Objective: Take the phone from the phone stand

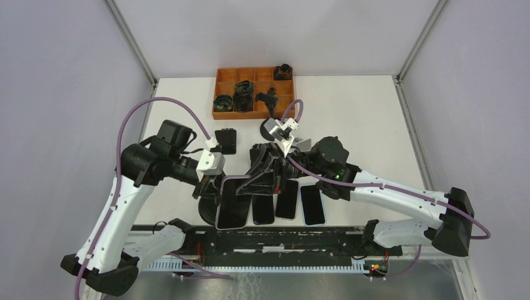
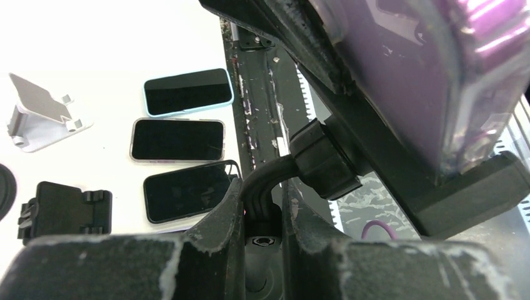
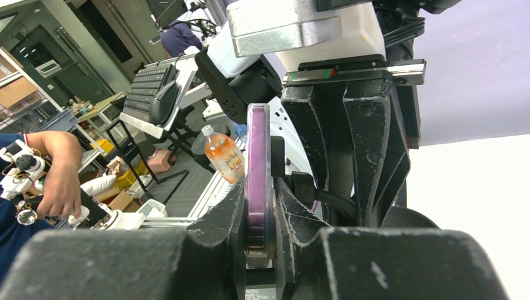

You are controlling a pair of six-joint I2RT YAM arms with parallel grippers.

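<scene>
Currently, listed from the left: the left gripper (image 2: 261, 206) is clamped shut on the black neck of the phone stand (image 2: 325, 159) and braces it, with the stand's round base (image 1: 205, 211) just beneath this claw. The phone (image 3: 256, 144), purple-cased, is immediately right of the left claw, seated in the stand's cradle and resting on its lower lip. The right gripper (image 3: 259, 200) is closed on the phone's edge, pinching the rim between both fingers. Three spare phones (image 1: 287, 200) lie flat on the table (image 1: 362, 112), near the right claw on its near side, untouched. Status, as judged: both grips are set and the phone is not yet out of the cradle. Remaining: draw it free of the stand.
</scene>
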